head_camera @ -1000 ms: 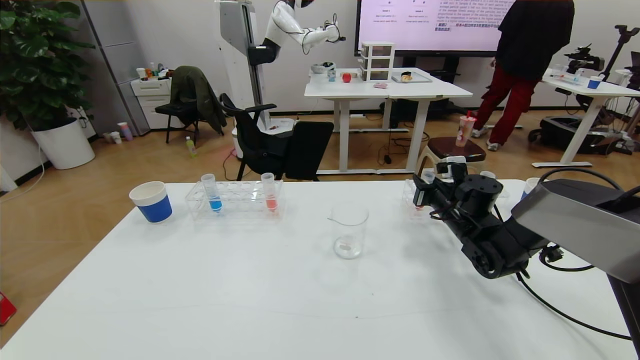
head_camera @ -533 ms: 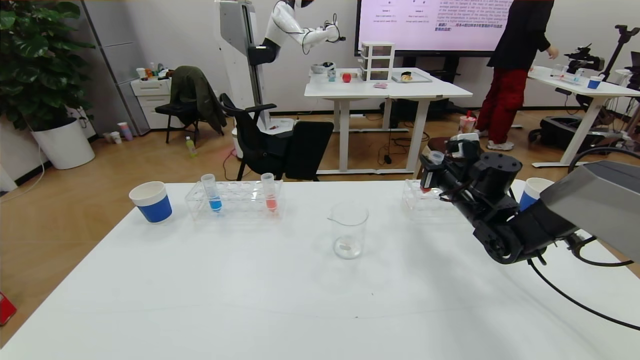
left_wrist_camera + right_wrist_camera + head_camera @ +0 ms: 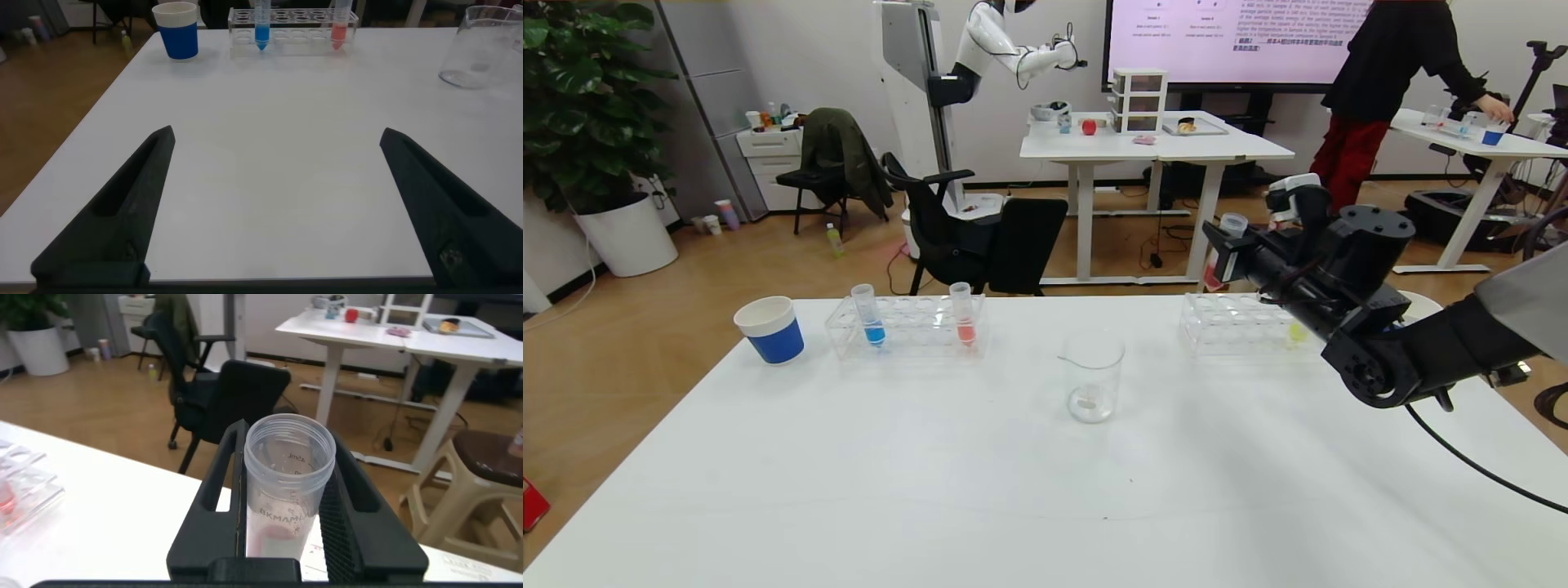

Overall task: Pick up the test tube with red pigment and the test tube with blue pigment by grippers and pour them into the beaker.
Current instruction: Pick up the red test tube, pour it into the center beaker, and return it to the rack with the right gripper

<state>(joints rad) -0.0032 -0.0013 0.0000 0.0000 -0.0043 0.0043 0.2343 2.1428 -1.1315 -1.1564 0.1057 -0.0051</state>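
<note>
My right gripper [image 3: 1225,255] is shut on the test tube with red pigment [image 3: 1232,224] and holds it upright in the air, above the right-hand clear rack [image 3: 1233,327]. The right wrist view shows the tube's open rim [image 3: 289,449] between the black fingers [image 3: 219,490]. The test tube with blue pigment [image 3: 872,315] stands in the left-hand rack [image 3: 907,331] and also shows in the left wrist view [image 3: 261,24]. The empty beaker [image 3: 1092,376] stands mid-table, left of and below the held tube. My left gripper [image 3: 274,212] is open and empty, low over the near table.
A salmon-orange tube [image 3: 964,314] stands in the left rack. A yellow-green tube [image 3: 1294,331] stands in the right rack. A blue-banded paper cup [image 3: 770,329] is at the far left, and another [image 3: 1419,303] is behind my right arm. A person stands at a far table.
My right gripper has risen with the red tube, lifting it out of the right rack and well above it. The left gripper's earlier position is not shown.
</note>
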